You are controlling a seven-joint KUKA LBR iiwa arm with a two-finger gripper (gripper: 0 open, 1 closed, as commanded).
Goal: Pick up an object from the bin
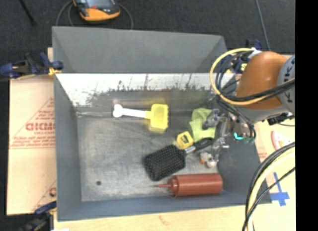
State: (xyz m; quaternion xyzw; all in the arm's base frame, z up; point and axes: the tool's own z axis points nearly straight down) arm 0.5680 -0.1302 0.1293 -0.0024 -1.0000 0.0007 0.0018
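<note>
Black hairbrush — gripper by its handle, grasp unreadable; scuffed grey bin — dark carpet beyond.

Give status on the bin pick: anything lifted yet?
Done: the gripper is low in the right part of the bin, beside the handle end of the black hairbrush and a lime-green thing. In hand: nothing visibly held; a grip can't be told. Left: grasp and lift. The hairbrush, the red-brown squeeze bottle and the yellow-headed brush all lie on the bin floor.
</note>
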